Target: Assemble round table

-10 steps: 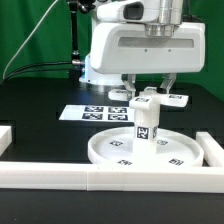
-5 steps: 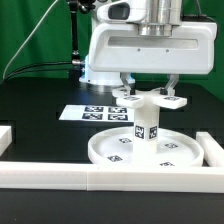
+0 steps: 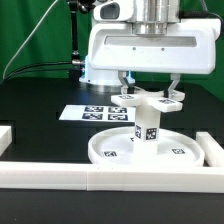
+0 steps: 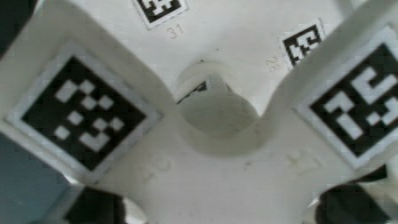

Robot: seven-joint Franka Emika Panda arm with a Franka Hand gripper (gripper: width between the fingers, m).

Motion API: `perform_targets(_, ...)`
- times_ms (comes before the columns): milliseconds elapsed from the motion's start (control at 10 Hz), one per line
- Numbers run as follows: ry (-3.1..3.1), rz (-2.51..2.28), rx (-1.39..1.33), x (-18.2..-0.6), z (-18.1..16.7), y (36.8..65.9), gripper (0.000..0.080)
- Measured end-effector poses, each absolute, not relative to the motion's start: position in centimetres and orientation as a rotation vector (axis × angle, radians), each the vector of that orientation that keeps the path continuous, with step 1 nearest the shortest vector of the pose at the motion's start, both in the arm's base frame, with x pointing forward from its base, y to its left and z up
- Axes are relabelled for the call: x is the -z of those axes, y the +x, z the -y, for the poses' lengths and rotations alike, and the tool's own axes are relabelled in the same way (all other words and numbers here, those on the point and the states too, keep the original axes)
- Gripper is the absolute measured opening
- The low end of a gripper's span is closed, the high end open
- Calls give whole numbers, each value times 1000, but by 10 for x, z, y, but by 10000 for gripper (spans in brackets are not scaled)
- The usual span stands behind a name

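Leg (image 3: 146, 127) is standing on disc (image 3: 150, 150); gripper (image 3: 146, 97) is releasing cross-shaped piece (image 4: 210, 110) atop it (piece looks seated).

I see the white rimmed disc (image 3: 145, 149) lying flat on the black worktop, tags dotted across its face. The short tagged leg (image 3: 146, 127) stands upright at its centre. The cross-shaped piece (image 3: 148, 100) sits level on top of the leg; up close, its arms (image 4: 107, 90) carry large square tags around a round central hub.
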State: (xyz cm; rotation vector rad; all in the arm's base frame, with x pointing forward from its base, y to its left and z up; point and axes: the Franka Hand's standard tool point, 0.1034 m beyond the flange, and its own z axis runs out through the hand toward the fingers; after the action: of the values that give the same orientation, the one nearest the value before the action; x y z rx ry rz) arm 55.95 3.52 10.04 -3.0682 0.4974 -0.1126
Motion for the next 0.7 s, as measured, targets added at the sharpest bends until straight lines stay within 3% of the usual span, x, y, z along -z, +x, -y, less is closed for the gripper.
perform_targets(200, -3065, -489, 99, -109, -34, 558, 640)
perform_targets(500, -3045, -507, -2, -151, -41, 553, 649)
perform_targets(700, -3046, -501, 4, -150, -41, 554, 649)
